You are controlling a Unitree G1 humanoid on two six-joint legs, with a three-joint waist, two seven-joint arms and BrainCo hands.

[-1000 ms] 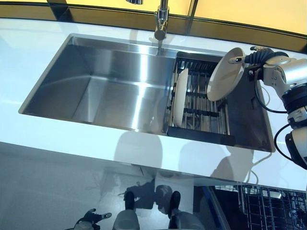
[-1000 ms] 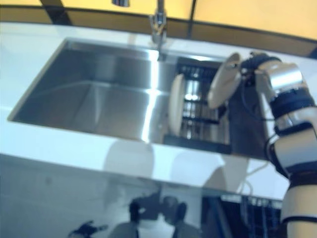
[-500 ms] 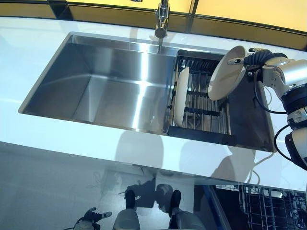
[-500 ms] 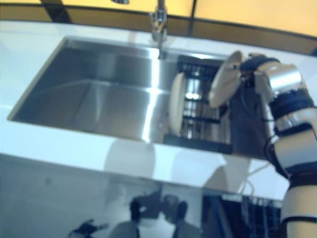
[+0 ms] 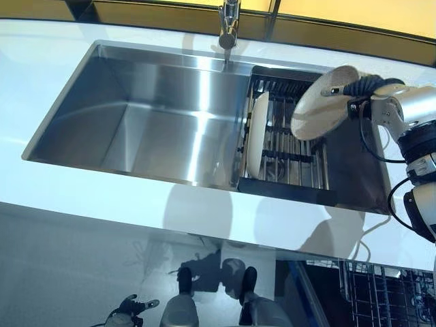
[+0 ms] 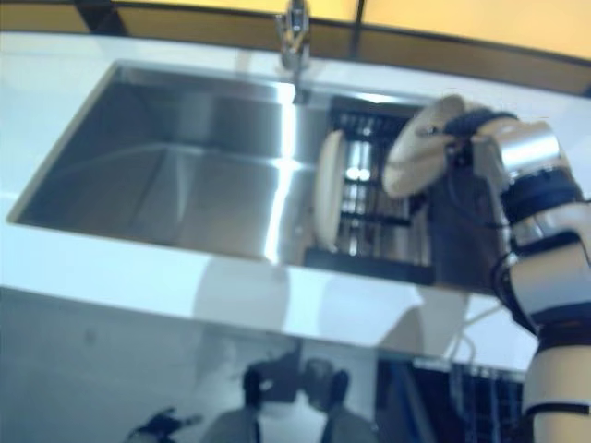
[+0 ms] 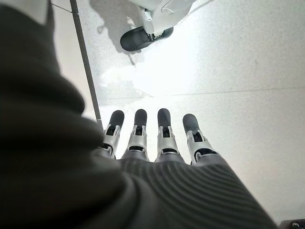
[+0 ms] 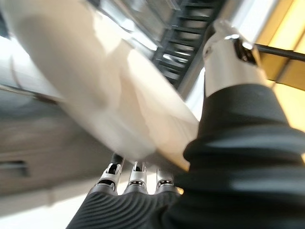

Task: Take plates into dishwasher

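Observation:
My right hand (image 5: 364, 87) holds a cream plate (image 5: 321, 103) by its rim, lifted above the black dish rack (image 5: 285, 143) in the right part of the sink. In the right wrist view the plate (image 8: 102, 90) lies between the thumb (image 8: 228, 52) and the fingers (image 8: 136, 174). A second cream plate (image 5: 255, 134) stands on edge in the rack's left slots. The dishwasher basket (image 5: 385, 293) shows at the lower right, below the counter. My left hand (image 5: 126, 315) hangs low near the floor, its fingers (image 7: 164, 131) straight and holding nothing.
The steel sink basin (image 5: 143, 122) lies left of the rack, with the tap (image 5: 229, 24) behind it. The white countertop (image 5: 102, 204) runs along the front edge and around the sink.
The held plate has tilted flatter and moved slightly lower and left over the rack. The camera has shifted a little. The left hand has stayed where it was.

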